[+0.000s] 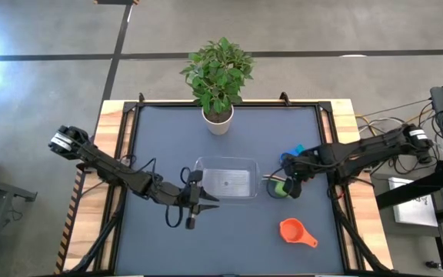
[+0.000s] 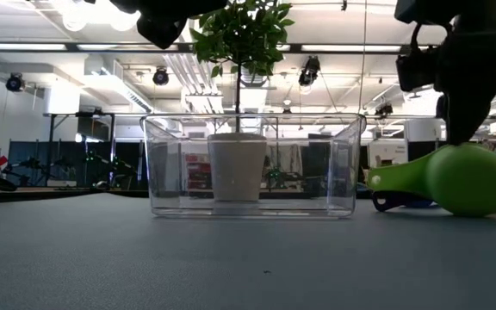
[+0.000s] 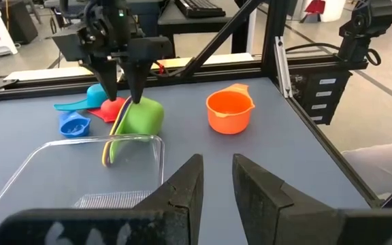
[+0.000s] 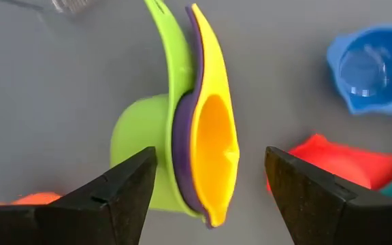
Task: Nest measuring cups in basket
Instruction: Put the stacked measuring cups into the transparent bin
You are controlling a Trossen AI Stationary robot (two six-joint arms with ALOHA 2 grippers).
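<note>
Green cup [image 4: 138,146], lying tipped on desk [image 1: 229,238] just beside basket [image 1: 225,182], nests purple and yellow. Basket empty. Orange, blue, red, teal loose. Right end effector [image 4: 209,184] spread astride stack, gripping nothing; left [image 3: 213,180] slightly parted, empty.

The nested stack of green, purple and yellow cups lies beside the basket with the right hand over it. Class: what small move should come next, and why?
Probably lower and close the right hand on the nested stack. Its fingers stand open on either side of the stack, gripping nothing, and the basket beside it is still empty of cups.
</note>
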